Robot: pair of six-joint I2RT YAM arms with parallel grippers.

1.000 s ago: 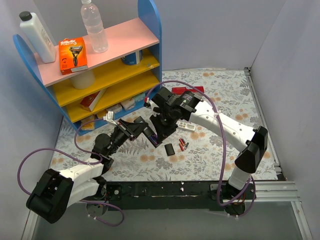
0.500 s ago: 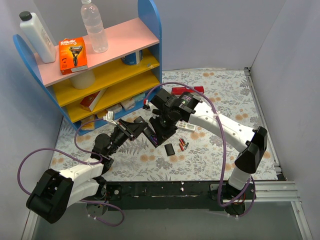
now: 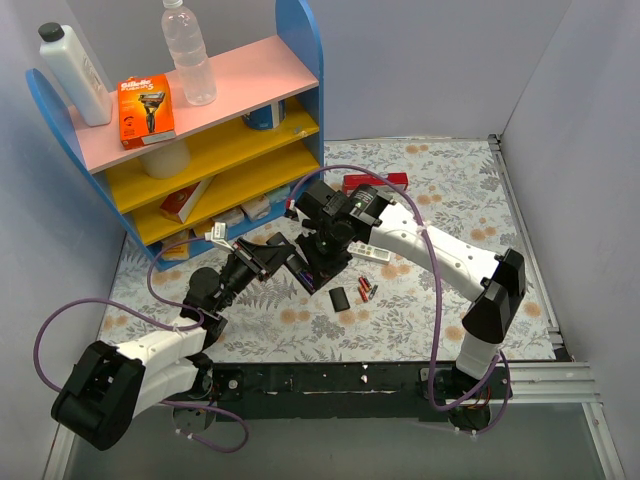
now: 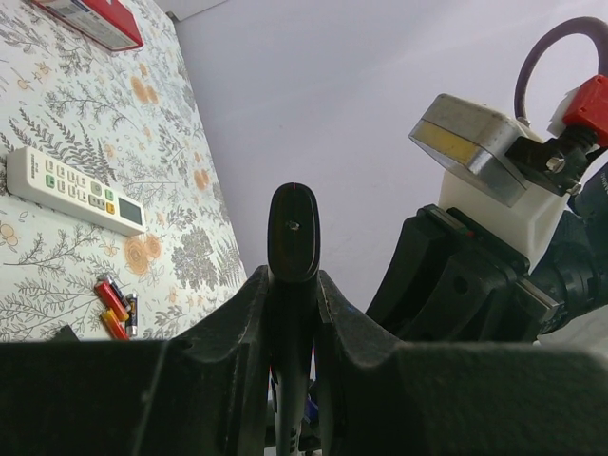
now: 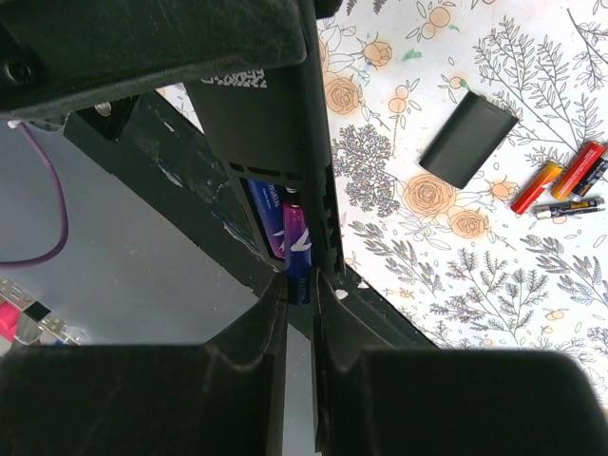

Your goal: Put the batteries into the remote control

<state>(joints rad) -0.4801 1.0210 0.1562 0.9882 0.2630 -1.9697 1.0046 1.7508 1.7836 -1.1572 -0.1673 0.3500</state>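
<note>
Left gripper, top view: clamped on black remote above mid-table, where right gripper meets it. Loose batteries lie just beside, toward the right edge.
Left wrist: fingers squeeze the upright remote's edges.
Right wrist: fingers pinched on blue-purple battery in the remote's open compartment.

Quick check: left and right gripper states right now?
Left gripper: closed, holding the black remote.
Right gripper: closed, holding a purple battery.
</note>
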